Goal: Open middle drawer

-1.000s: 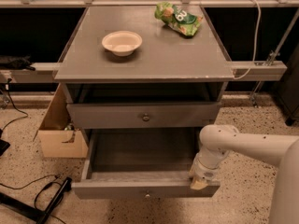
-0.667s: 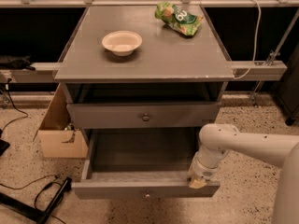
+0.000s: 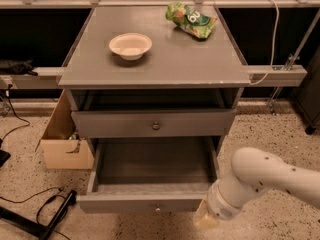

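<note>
- Plainly, the middle drawer (image 3: 125, 203) stands pulled far out of the grey cabinet (image 3: 227, 103). Its wide shallow tray is in full view, and its small round knob (image 3: 157, 208) sits at the centre of the front.
- The gripper (image 3: 206, 218) is low at the right end of that drawer's front, just beside the corner and close over the speckled floor (image 3: 280, 134). Whether it touches the front, and whether it is spread or closed, I cannot tell.
- The white arm (image 3: 270, 179) comes in from the lower right edge and bends down to the gripper.
- The drawer above (image 3: 115, 125) has its own round knob at centre and stands out only a little, with a dark gap between it and the tabletop.
- On the tabletop (image 3: 165, 69) a pale bowl (image 3: 130, 45) sits upright, left of centre. A green snack bag (image 3: 191, 20) lies near the back right corner, well apart from the bowl.
- A cardboard box (image 3: 62, 151) stands on the floor just left of the cabinet.
- Black cables (image 3: 47, 211) trail over the floor at lower left, and a white cable (image 3: 274, 34) hangs behind the right side.
</note>
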You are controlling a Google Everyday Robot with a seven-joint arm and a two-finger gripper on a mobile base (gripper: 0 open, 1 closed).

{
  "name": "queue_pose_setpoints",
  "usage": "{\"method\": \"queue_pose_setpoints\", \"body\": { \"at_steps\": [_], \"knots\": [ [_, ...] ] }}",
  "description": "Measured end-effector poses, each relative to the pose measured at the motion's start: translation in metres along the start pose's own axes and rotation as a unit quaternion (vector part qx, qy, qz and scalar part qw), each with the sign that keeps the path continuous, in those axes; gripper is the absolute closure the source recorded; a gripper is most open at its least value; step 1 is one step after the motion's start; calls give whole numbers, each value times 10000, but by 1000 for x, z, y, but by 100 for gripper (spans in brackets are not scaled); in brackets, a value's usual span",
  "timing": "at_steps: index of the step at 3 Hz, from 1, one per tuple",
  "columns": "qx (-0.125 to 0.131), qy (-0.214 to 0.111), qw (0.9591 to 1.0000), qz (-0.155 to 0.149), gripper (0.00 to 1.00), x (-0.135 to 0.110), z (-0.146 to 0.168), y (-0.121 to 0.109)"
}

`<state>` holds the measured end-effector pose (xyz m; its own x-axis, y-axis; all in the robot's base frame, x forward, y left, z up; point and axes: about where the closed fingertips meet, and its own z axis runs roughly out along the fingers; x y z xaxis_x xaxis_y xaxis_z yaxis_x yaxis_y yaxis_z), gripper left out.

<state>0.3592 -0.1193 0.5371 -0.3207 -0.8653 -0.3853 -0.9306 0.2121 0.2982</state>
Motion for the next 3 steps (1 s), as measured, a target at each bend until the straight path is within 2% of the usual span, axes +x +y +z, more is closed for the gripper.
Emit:
{"method": "queue_pose_setpoints", "body": {
  "at_steps": [1,2,3],
  "knots": [
    [-216,-168,9996,72,77,-10,-13,72],
    [-216,-168,9996,72,54,-10,-13,72],
    [-217,-168,9996,72,23,-10,-13,72]
  ]
}}
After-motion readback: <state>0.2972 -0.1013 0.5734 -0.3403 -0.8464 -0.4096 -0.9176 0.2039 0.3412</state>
